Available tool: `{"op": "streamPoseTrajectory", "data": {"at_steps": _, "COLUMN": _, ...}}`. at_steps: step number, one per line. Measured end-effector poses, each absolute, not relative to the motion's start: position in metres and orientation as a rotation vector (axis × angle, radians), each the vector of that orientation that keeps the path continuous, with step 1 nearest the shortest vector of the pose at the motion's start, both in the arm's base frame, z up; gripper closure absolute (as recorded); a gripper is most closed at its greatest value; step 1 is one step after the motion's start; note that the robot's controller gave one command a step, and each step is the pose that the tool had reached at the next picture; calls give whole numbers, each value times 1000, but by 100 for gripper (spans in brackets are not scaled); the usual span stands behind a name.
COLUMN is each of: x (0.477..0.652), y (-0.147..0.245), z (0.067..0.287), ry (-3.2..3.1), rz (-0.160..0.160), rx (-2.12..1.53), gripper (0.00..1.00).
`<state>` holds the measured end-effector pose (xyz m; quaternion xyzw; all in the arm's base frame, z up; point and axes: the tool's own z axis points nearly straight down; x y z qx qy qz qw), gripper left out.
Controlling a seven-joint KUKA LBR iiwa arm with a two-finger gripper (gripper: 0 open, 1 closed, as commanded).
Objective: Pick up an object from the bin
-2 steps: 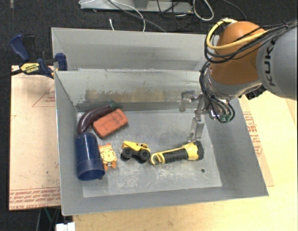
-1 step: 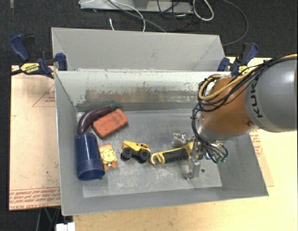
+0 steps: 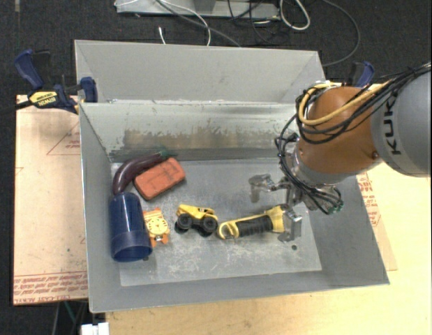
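Grey metal bin (image 3: 222, 260) holds a blue cup (image 3: 128, 229) at its left, an orange brick-like block (image 3: 160, 177) behind it, a yellow-and-black handle (image 3: 254, 225) lying flat right of centre, and a small yellow toy car (image 3: 196, 219) just beside the handle's left end. Over the handle's right end, the gripper (image 3: 277, 206) has its fingers spread wide with nothing between them. To grip well, I judge it should straddle the handle's narrow width, sink until both fingers flank it, then close squarely so the handle cannot roll out.
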<state>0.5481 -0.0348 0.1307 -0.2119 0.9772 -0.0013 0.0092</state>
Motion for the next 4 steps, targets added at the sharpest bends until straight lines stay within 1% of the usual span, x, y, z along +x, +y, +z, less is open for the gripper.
{"op": "streamPoseTrajectory", "data": {"at_steps": 1, "x": 534, "y": -43, "z": 71, "ry": 3141, "rz": 7, "rx": -271, "gripper": 0}}
{"op": "streamPoseTrajectory", "data": {"at_steps": 2, "x": 532, "y": -26, "z": 70, "ry": 3053, "rz": -2, "rx": -649, "gripper": 0}}
{"op": "streamPoseTrajectory", "data": {"at_steps": 3, "x": 549, "y": -20, "z": 70, "ry": 3099, "rz": 4, "rx": -483, "gripper": 100}}
{"op": "streamPoseTrajectory", "data": {"at_steps": 4, "x": 549, "y": -20, "z": 70, "ry": 3099, "rz": 4, "rx": -483, "gripper": 100}}
